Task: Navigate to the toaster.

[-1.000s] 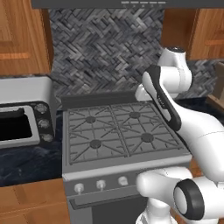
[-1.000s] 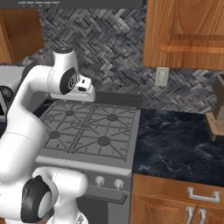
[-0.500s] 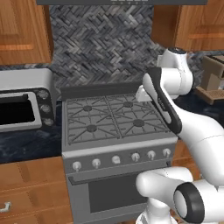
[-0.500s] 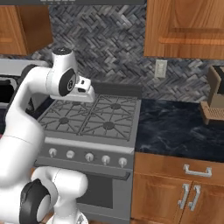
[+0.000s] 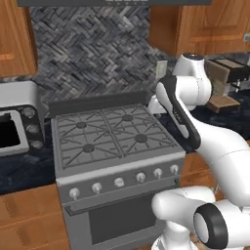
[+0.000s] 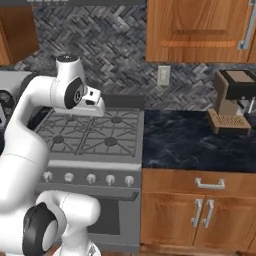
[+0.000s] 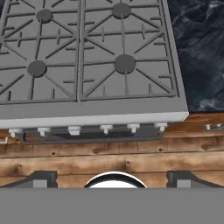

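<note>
Firstly, jaws: open, the two small dark finger tips (image 7: pixel 42 178) standing wide apart with nothing between them, seen in the hand view.
Arm: the white robot arm (image 5: pixel 188 122) bends over the right half of the range in the left base view, and over its left half in the right base view.
Range: a grey four-burner gas range (image 5: pixel 114 141) with cast grates lies ahead of the hand; a row of small silver round knobs (image 7: pixel 87 129) runs along its front edge.
Bench: a dark marbled stone bench (image 6: pixel 195 145) adjoins the range on its right, above brown wooden cabinet doors (image 6: pixel 200 215).
Coffee machine: a brown boxy coffee machine (image 6: pixel 232 100) stands on that bench, near the wall, well apart from the range.
Oven: a silver-white countertop oven with a black window (image 5: pixel 17 127) sits just beside the range on its left.
Wall: a grey herringbone tile backsplash (image 5: pixel 93 53) carries a white wall outlet (image 6: pixel 163 75).
Floor: light wooden floor boards (image 7: pixel 109 159) show in front of the range.
Toaster: where the small dark navy-blue toaster stands, I cannot tell.
</note>
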